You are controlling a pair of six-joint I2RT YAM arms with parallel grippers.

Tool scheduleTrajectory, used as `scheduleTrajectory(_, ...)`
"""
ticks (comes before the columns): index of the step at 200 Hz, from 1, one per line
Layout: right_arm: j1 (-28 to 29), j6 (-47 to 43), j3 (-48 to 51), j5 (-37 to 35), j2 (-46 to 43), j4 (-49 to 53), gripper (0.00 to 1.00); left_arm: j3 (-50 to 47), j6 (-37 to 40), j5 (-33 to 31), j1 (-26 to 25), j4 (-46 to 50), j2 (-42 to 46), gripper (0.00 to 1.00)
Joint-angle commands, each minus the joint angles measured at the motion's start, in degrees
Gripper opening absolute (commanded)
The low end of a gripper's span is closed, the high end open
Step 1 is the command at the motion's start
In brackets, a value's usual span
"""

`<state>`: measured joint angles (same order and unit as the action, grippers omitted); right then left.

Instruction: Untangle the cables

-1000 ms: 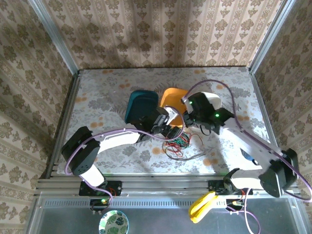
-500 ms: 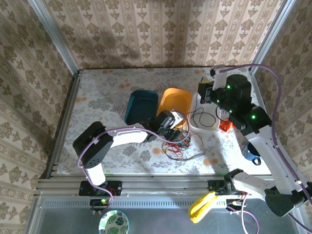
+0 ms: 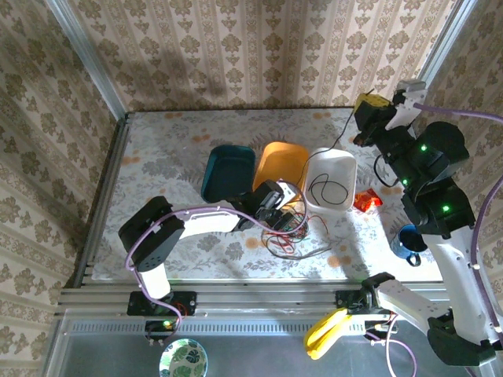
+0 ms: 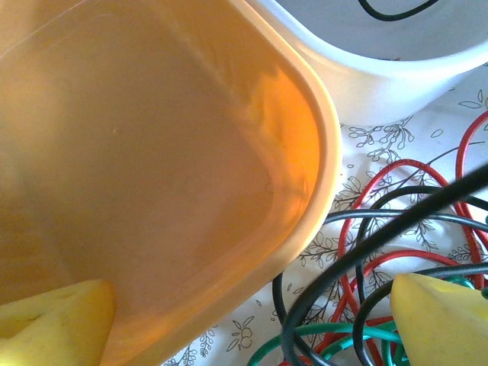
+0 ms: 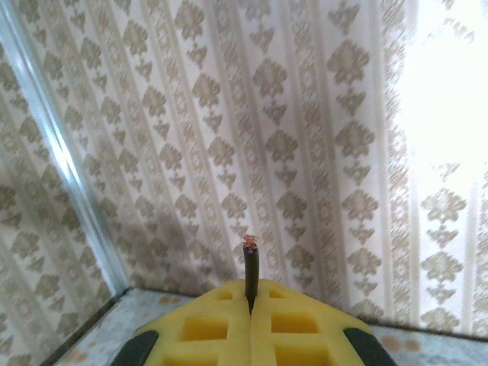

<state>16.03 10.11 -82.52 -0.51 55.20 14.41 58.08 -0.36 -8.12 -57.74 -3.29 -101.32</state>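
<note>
Top external view: tangled red, green and black cables lie mid-tabletop, toward the near edge, just beside an orange bin and a white tub. Left pincer sits at the tangle, released, its yellow fingers spread around several strands. Right pincer, high over the far right corner, is clenched on a black cable that appears to trail down toward the tangle. Cables look light, limp and springy, so gripping a free end seems safest.

Teal bin, orange bin, white bin — blue mug
</note>
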Motion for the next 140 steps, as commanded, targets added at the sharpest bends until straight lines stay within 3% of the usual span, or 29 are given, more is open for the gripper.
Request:
scheduleTrajectory(1, -1.2, -2.1, -0.2, -4.8, -0.2, -6.1, 0.0, -1.5, 0.2, -0.8, -0.4, 1.2, -1.2, 0.95)
scheduleTrajectory(53, -5.3, -6.3, -7.3, -3.0, 3.6, -8.1, 0.0, -3.6, 0.3, -1.1, -0.5, 1.0, -0.2, 1.0)
scheduleTrajectory(116, -9.5, -4.0, -18.9, 3.1, 12.1, -3.0, 0.0, -5.1, -1.5, -2.2, -0.6, 0.0, 0.4, 1.0)
scheduleTrajectory(140, -10.6, -3.0, -18.2, 3.6, 13.4, -0.2, 0.0, -4.9, -1.5, -2.6, -0.9, -0.3, 1.0, 1.0)
